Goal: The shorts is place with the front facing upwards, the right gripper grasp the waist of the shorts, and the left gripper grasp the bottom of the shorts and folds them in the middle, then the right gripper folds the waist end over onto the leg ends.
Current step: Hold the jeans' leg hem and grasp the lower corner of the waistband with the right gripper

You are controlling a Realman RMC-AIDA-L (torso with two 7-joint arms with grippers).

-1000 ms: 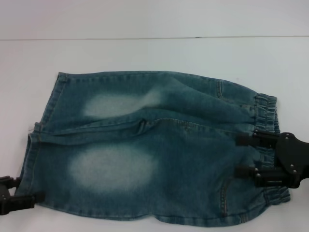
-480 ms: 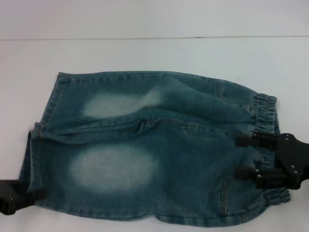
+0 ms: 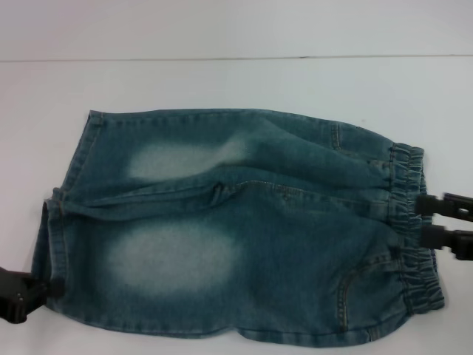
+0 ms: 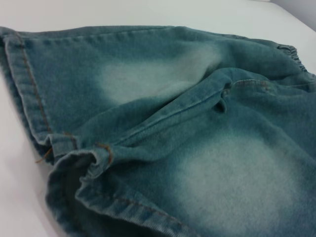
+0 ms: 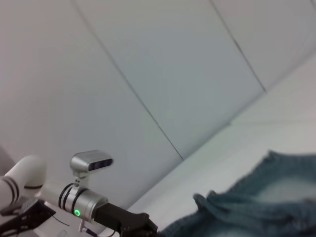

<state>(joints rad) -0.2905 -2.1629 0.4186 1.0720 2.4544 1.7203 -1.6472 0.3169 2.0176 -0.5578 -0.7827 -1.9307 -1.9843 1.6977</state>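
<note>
Backed off the waistband

My right gripper (image 3: 436, 220) slid back off the shorts (image 3: 222, 222), jaws open, empty; left gripper (image 3: 33, 292) at hem, can't tell.

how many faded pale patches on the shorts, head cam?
2. One pale patch lies on the far leg of the shorts, one pale patch on the near leg. Any on the underside would be hidden.
</note>
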